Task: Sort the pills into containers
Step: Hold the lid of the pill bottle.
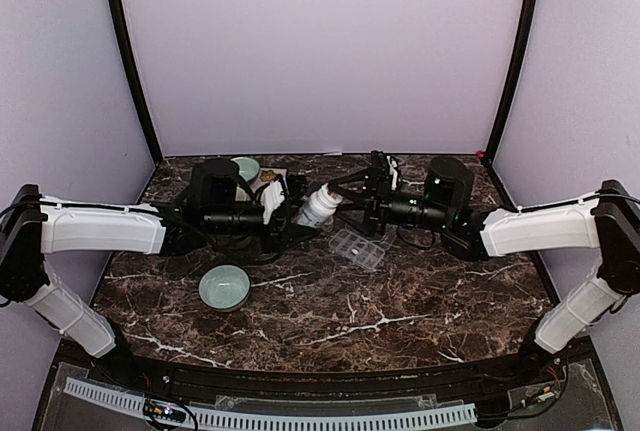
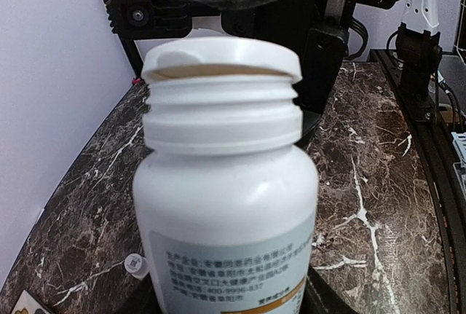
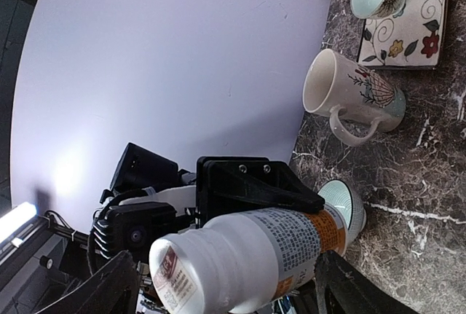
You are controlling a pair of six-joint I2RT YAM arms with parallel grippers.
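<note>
Marble table (image 1: 400,311), lilac walls (image 1: 330,51)

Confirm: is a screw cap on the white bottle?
No, the white bottle shows a bare threaded neck in the left wrist view, uncapped.

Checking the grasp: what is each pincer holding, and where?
The left pincer grips the white pill bottle around its labelled body. The right pincer stands open by the bottle's mouth, holding nothing.

Clear pill-organiser box (image 1: 357,248) (lying flat, slightly askew)
</note>
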